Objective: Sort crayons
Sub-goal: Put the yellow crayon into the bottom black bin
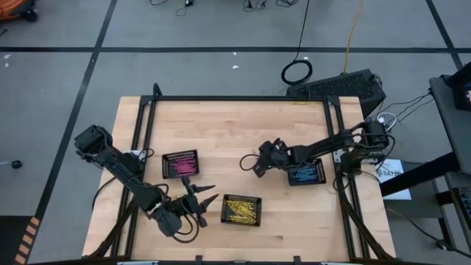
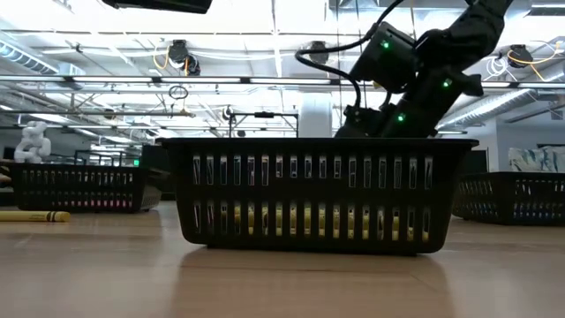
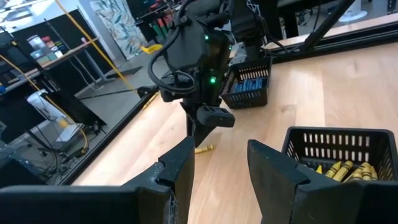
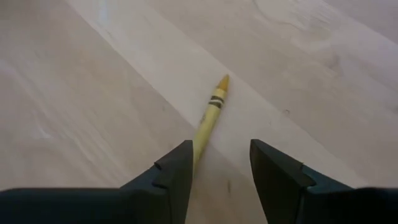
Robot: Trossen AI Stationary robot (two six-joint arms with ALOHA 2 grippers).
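Note:
A yellow crayon [image 4: 210,115] lies flat on the bare wood; it also shows in the left wrist view [image 3: 204,149]. My right gripper [image 4: 221,168] is open just above it and points down near the table's middle [image 1: 254,168]. The crayon's near end runs under one fingertip [image 4: 180,165], and I see no touch. My left gripper [image 1: 204,199] is open and empty beside the left side of the black mesh tray of yellow crayons [image 1: 241,210]. In the low view another yellow crayon [image 2: 33,215] lies on the table at the left.
A black mesh tray with pink crayons [image 1: 180,163] stands left of the middle. One with blue crayons [image 1: 305,174] stands at the right, under my right arm. A black frame [image 1: 235,99] borders the table's far and side edges. Bare wood lies toward the far edge.

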